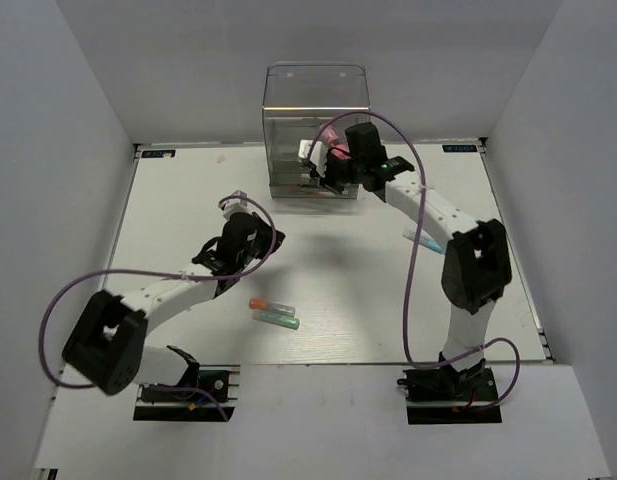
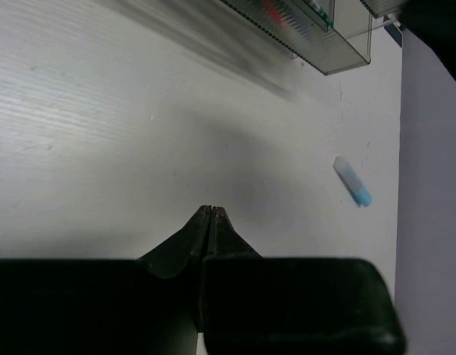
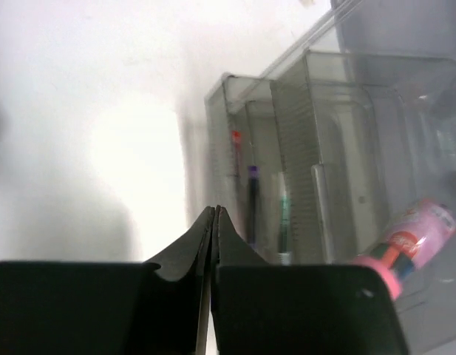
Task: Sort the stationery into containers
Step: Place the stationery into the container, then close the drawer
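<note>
The clear organiser (image 1: 315,120) stands at the back of the table. My right gripper (image 1: 326,178) is shut and empty, right at its front; in the right wrist view its closed tips (image 3: 215,211) face the drawers (image 3: 338,111). Inside lie a thin red pen (image 3: 236,148), a thin dark pen (image 3: 253,200) and a pink stubby cylinder (image 3: 416,240). My left gripper (image 1: 246,215) is shut and empty over bare table (image 2: 211,209). The orange-tipped marker (image 1: 266,303) and green-tipped marker (image 1: 278,320) lie at the near middle. The light-blue marker (image 1: 425,241) lies to the right; it also shows in the left wrist view (image 2: 352,180).
A green-tipped item (image 3: 284,214) lies in the drawer beside the dark pen. Grey walls enclose the table on three sides. The right arm's elbow (image 1: 476,262) stands close to the light-blue marker. A purple cable (image 1: 413,250) loops off each arm.
</note>
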`<state>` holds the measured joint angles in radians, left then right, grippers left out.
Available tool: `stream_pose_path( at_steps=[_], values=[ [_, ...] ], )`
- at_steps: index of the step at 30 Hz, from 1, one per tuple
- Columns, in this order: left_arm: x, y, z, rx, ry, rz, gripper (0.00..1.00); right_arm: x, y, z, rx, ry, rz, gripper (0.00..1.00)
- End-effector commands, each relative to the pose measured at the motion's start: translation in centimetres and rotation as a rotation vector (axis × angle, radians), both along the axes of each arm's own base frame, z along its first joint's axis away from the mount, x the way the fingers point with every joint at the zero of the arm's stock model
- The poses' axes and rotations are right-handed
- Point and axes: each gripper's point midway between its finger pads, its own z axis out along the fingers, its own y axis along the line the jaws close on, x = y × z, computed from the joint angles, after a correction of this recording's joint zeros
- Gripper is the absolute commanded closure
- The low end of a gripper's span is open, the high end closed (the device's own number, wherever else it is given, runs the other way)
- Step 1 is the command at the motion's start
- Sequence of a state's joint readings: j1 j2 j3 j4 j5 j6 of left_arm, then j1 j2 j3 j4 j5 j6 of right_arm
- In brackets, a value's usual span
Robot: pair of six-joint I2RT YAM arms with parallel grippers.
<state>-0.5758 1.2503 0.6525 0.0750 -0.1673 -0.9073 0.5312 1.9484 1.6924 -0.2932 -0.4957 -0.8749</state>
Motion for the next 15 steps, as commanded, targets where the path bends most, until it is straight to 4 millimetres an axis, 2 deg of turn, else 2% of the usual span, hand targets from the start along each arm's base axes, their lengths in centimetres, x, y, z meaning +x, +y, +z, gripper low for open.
stream_pose_path(
  at_steps=[1,2,3,4,5,6,7,8,9,11,12,13,15],
  values=[
    [4.0,-3.3,3.7,-0.187,-0.101,0.014,0.87,-7.3,-1.7,1.2,0.086,0.32,-0.011,1.0],
    [4.8,-3.9,3.9,-0.206,-0.104,0.02,0.87,-8.0,-2.1,0.9,0.095,0.347,-0.019,0.89],
    [5.6,-4.3,3.9,-0.214,-0.122,0.027,0.87,-8.7,-2.8,1.5,0.115,0.348,-0.031,0.81],
    [6.3,-4.8,1.8,-0.204,-0.084,0.035,0.87,-11.4,-4.1,-1.7,0.099,0.469,-0.073,0.75],
    [7.2,-5.3,2.0,-0.224,-0.091,0.039,0.87,-11.5,-4.6,-0.6,0.139,0.432,-0.083,0.72],
    [8.0,-5.8,2.2,-0.243,-0.12,0.037,0.87,-11.3,-5.0,-0.6,0.163,0.417,-0.102,0.7],
    [8.5,-6.2,1.8,-0.247,-0.126,0.036,0.87,-12.9,-6.2,-3.6,0.154,0.496,-0.146,0.7],
    [9.5,-6.8,0.4,-0.248,-0.109,0.041,0.87,-13.6,-6.7,-2.3,0.182,0.472,-0.145,0.73],
    [10.3,-7.4,0.9,-0.275,-0.149,0.037,0.87,-14.6,-7.1,-3.5,0.18,0.515,-0.162,0.83],
    [11.8,-8.1,1.0,-0.302,-0.182,0.029,0.89,-16.1,-8.1,-3.6,0.207,0.558,-0.165,0.91],
    [12.2,-8.7,-0.8,-0.297,-0.163,0.013,0.9,-17.0,-8.4,-4.4,0.213,0.596,-0.168,0.93],
    [13.2,-9.4,0.2,-0.33,-0.195,0.013,0.9,-17.2,-9.1,-4.2,0.225,0.599,-0.178,0.93],
    [14.3,-9.7,-0.3,-0.335,-0.201,0.012,0.9,-17.1,-10.0,-3.6,0.232,0.581,-0.21,0.93]
  ],
)
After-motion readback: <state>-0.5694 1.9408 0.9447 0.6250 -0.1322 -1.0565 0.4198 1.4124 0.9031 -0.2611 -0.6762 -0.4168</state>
